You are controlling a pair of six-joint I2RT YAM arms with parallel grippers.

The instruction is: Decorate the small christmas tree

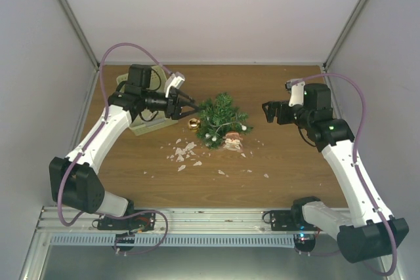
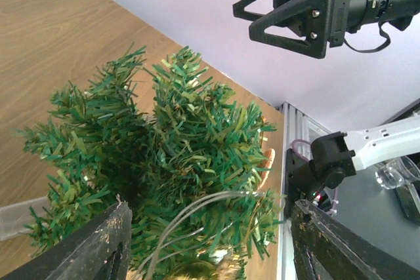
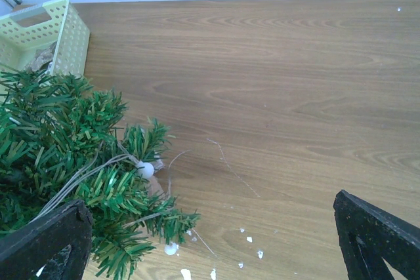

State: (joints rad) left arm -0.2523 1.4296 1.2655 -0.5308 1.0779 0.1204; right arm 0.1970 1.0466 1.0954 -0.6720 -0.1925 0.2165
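From above, the small christmas tree (image 1: 223, 117) stands near the middle of the wooden table (image 1: 295, 162), a little to the right. A gold bauble (image 1: 193, 123) sits at its left edge. The left gripper (image 1: 191, 106) points right, with its tips at the tree's left branches. Behind that arm a pale basket (image 1: 141, 127) rests on the table's left side. The right gripper (image 1: 268, 112) hangs to the right of the tree, clearly apart from it and facing it. White scraps (image 1: 184, 155) lie scattered on the wood just near of the tree.

The left wrist view looks straight into the tree's bushy green top. The 2 black fingers (image 2: 98, 244) stand wide apart at the bottom corners, with foliage filling the space between them. I cannot tell whether either finger presses on a branch. A thin pale wire (image 2: 190, 211) loops through the needles. The right gripper shows at the upper right, jaws spread with nothing between them.

In the right wrist view, its own jaws are wide apart over bare wood. The tree fills the left side, carrying a small white bulb (image 3: 146, 169) on the wire. The basket sits at the far left corner.
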